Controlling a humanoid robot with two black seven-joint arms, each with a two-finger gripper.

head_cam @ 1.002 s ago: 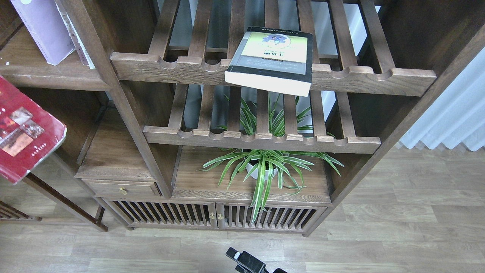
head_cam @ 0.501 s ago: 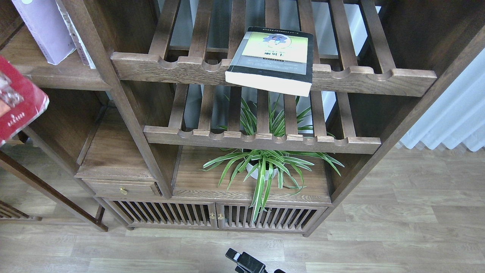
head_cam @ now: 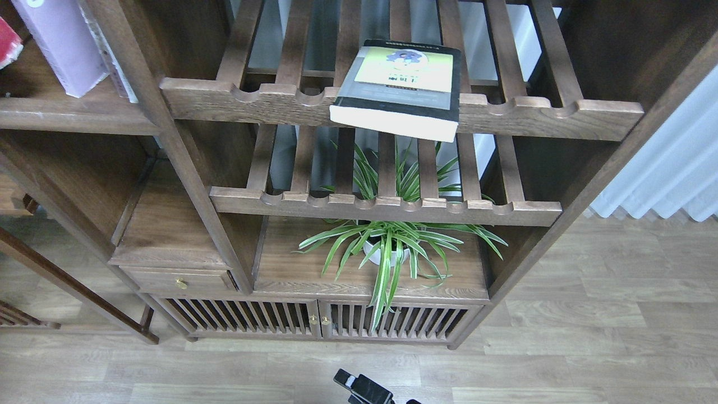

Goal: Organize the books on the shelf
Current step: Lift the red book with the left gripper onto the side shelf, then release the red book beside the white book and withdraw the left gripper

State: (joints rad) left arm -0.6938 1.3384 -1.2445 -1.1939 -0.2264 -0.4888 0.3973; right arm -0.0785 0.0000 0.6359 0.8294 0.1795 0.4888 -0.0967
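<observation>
While red book [head_cam: 8, 40] pokes in left of lavender book [head_cam: 59, 47] on shelf [head_cam: 67, 109], holding arm unseen; gripper state: cannot tell.

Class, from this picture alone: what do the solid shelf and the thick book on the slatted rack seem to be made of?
Solid shelf: looks like dark brown stained wood, matt, with visible grain. Thick book: apparently a paperback, with a smooth printed yellow-green, grey and black cover, probably card, and a pale block of paper pages along its front edge.
</observation>
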